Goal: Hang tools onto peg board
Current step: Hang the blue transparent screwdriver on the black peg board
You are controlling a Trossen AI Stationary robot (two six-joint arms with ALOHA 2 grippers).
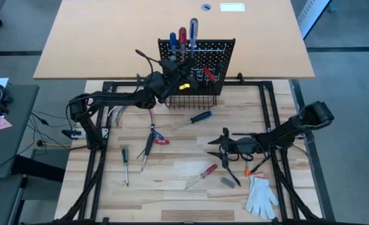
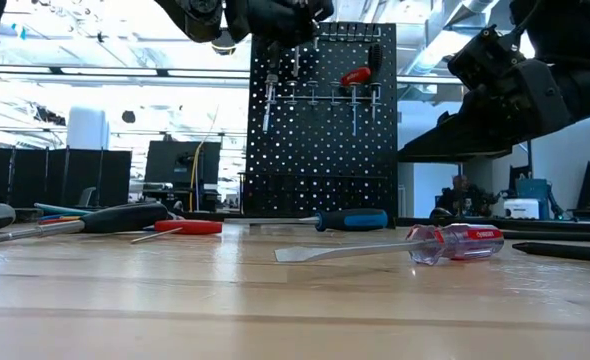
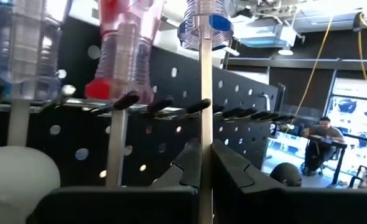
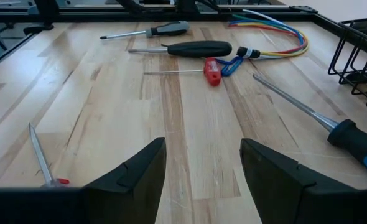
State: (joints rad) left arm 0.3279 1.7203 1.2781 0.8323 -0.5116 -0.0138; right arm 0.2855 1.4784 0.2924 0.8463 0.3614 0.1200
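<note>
Left arm stretched to peg board point(image 1: 197, 56), fingers point(image 3: 233, 171) clamping screwdriver shaft point(image 3: 204, 112), right fingers point(image 4: 277, 171) spread, low over table point(image 4: 190, 137)

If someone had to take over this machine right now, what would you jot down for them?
Left gripper: shut on the shaft of a clear blue-capped screwdriver, up at the peg board.
Right gripper: open, empty, low over the table.
Done: several screwdrivers already hang on the board.
Left: the blue-handled screwdriver, the red clear-handled one, the black-handled ones and other tools lying on the table.
</note>
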